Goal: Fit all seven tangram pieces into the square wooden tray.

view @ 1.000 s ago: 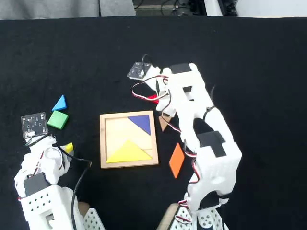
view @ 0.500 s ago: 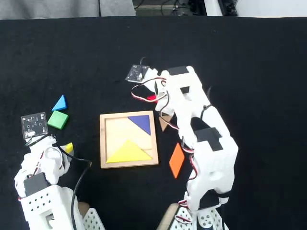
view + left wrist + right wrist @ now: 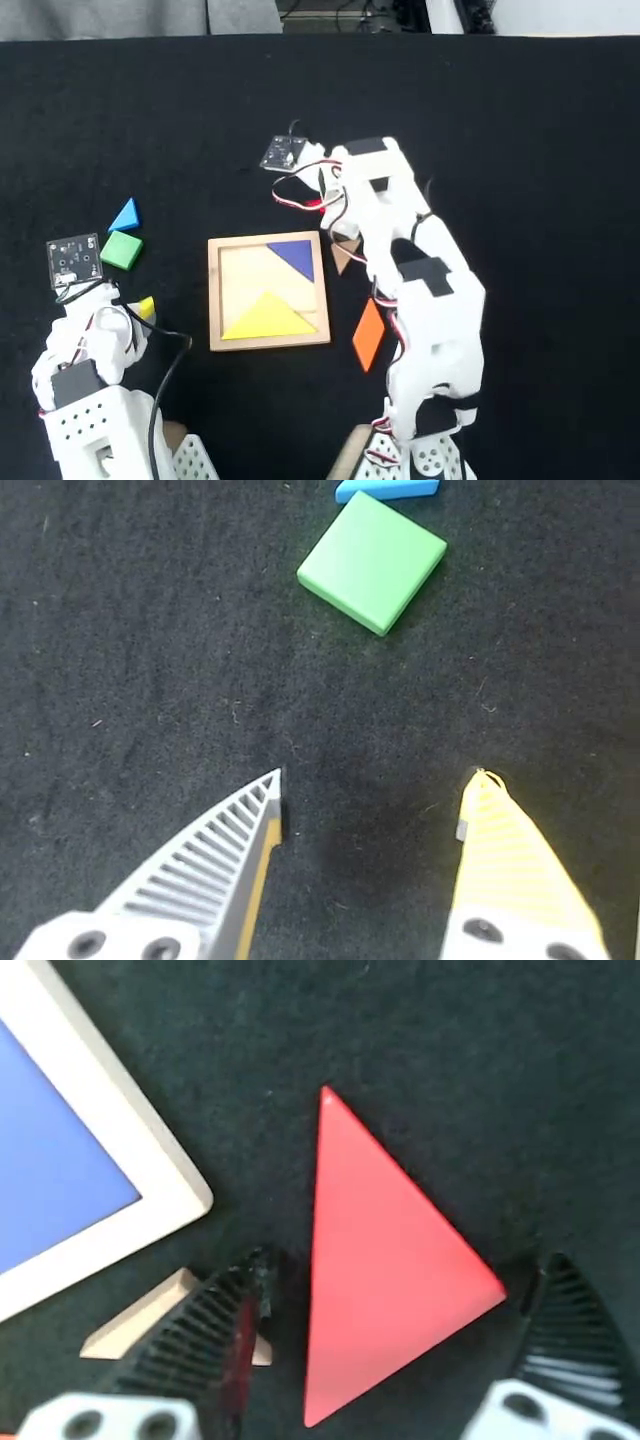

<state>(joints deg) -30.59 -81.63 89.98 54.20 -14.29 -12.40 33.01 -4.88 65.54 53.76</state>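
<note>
The square wooden tray (image 3: pixel 214 296) lies mid-table with a dark blue triangle (image 3: pixel 293 256) and a large yellow triangle (image 3: pixel 266 317) in it. My right gripper (image 3: pixel 390 1290) is open, its fingers on either side of a red triangle (image 3: pixel 375 1260) that lies flat just past the tray's corner (image 3: pixel 150 1195). A tan triangle (image 3: pixel 343 258) and an orange parallelogram (image 3: pixel 368 334) lie to the right of the tray. My left gripper (image 3: pixel 375 800) stands open over bare cloth, a little short of a green square (image 3: pixel 372 560) and a light blue triangle (image 3: pixel 388 489).
The small yellow patch beside the left arm (image 3: pixel 85 350) is its own gripper finger. The right arm (image 3: pixel 410 290) stretches over the cloth right of the tray, with loose servo wires near the red triangle. The black cloth is open at the far side and far right.
The right arm's wrist has shifted slightly to the left and farther away over the red triangle. The left arm and the pieces have stayed put.
</note>
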